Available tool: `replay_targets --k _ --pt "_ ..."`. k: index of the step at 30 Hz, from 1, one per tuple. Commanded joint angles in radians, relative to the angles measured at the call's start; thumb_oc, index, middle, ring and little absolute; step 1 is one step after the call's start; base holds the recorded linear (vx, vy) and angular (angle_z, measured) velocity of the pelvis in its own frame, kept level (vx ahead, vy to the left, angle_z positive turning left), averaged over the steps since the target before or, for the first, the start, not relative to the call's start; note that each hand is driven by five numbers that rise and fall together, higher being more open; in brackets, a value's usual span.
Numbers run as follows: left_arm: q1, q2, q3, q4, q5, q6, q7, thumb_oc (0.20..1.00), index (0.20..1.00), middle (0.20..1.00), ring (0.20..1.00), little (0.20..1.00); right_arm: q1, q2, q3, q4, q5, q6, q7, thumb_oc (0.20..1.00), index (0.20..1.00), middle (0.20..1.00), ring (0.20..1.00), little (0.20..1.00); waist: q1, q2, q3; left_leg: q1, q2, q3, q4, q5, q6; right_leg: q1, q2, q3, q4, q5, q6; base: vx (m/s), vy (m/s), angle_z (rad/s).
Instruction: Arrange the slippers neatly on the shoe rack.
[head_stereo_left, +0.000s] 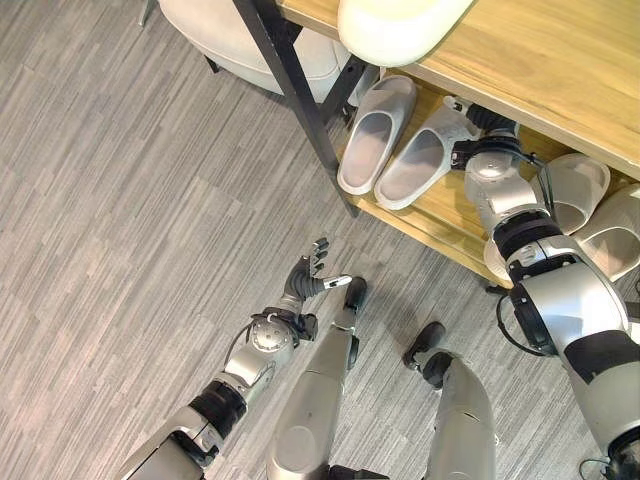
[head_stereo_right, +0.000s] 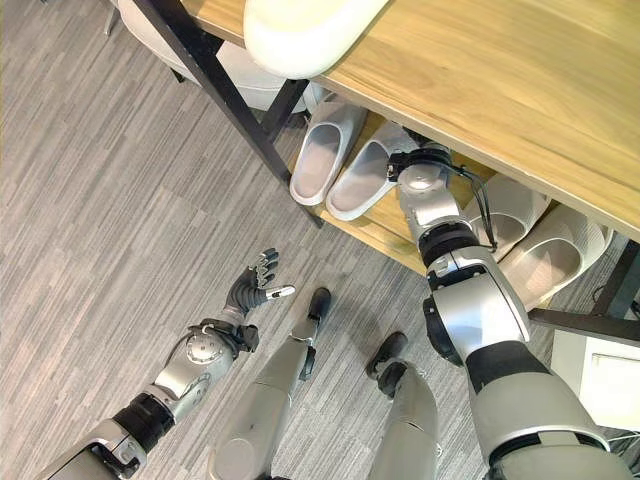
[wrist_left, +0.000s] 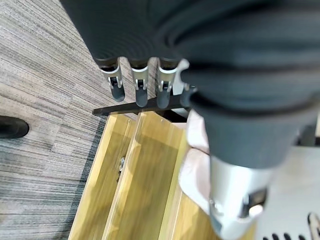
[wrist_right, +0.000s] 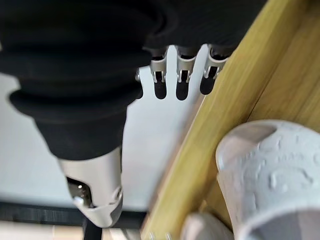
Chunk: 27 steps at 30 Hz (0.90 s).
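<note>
Right robot hand at the lower shelf, tidying the grey pair.

I have the right robot hand (head_stereo_left: 470, 118) reaching into the shoe rack (head_stereo_left: 560, 70), at the lower shelf (head_stereo_left: 440, 215), right beside the toe end of the grey slippers (head_stereo_left: 395, 145), which lie side by side there near the black frame leg (head_stereo_left: 290, 85); whether it touches them I cannot tell. Its wrist view shows straight, relaxed fingers (wrist_right: 181, 75) holding nothing. Two more pale slippers (head_stereo_left: 590, 215) sit further right on the same shelf, and a cream slipper (head_stereo_left: 395, 25) overhangs the top board's edge. The left robot hand (head_stereo_left: 310, 275) hangs idle over the floor, fingers loosely apart. I judge this the straightening step; next calls for nudging the grey pair square, then seating the overhanging one.
</note>
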Motion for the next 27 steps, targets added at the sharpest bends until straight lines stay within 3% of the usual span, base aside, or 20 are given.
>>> replay_targets --k 1,4,7,11,18,27 --pt "-0.017 0.001 -0.013 -0.024 -0.014 -0.04 0.009 1.0 1.0 1.0 1.0 1.0 -0.011 -0.029 0.011 -0.025 -0.017 -0.041 -0.049 1.0 1.0 1.0 1.0 1.0 0.002 0.008 0.005 0.011 0.021 0.0 0.107 -0.149 -0.017 0.086 -0.002 0.065 -0.113 0.041 0.127 -0.02 0.016 -0.03" --pt "-0.03 -0.011 -0.014 -0.027 -0.009 -0.031 0.035 1.0 1.0 1.0 1.0 1.0 0.001 0.053 -0.016 0.005 0.022 -0.034 -0.055 1.0 1.0 1.0 1.0 1.0 -0.01 0.002 0.008 0.005 0.027 0.003 0.105 -0.147 -0.017 0.082 0.006 0.064 -0.125 0.046 0.127 -0.01 -0.006 -0.04" --pt "-0.031 -0.01 -0.019 -0.037 -0.009 -0.03 0.038 1.0 1.0 1.0 1.0 1.0 -0.009 0.064 -0.027 0.03 0.054 -0.033 -0.04 1.0 1.0 1.0 1.0 1.0 -0.007 0.003 0.011 -0.004 0.026 -0.002 0.105 -0.145 -0.019 0.081 0.004 0.056 -0.127 0.048 0.129 -0.01 -0.029 -0.09" --pt "-0.023 0.004 -0.033 -0.045 -0.009 -0.033 0.02 1.0 1.0 1.0 1.0 1.0 -0.024 0.039 -0.053 0.05 0.174 -0.055 0.022 1.0 1.0 1.0 1.0 1.0 0.028 0.016 0.019 -0.022 0.012 -0.024 0.102 -0.142 -0.021 0.09 -0.014 0.02 -0.126 0.044 0.139 0.03 -0.047 0.19" --pt "-0.024 0.009 -0.036 -0.041 -0.02 -0.036 0.012 1.0 1.0 1.0 1.0 1.0 -0.08 0.022 -0.083 0.085 0.271 -0.071 0.045 1.0 1.0 1.0 1.0 1.0 0.07 0.029 0.022 -0.036 -0.007 -0.038 0.107 -0.146 -0.014 0.088 -0.029 0.0 -0.11 0.037 0.148 0.04 0.001 0.17" --pt "-0.035 -0.002 -0.04 -0.019 -0.025 -0.036 0.005 1.0 1.0 1.0 1.0 1.0 -0.113 0.034 -0.065 0.083 0.324 -0.092 0.066 1.0 1.0 1.0 1.0 1.0 0.074 0.028 0.022 -0.02 -0.015 -0.03 0.116 -0.16 0.005 0.086 -0.032 0.027 -0.093 0.034 0.149 0.03 0.05 0.04"
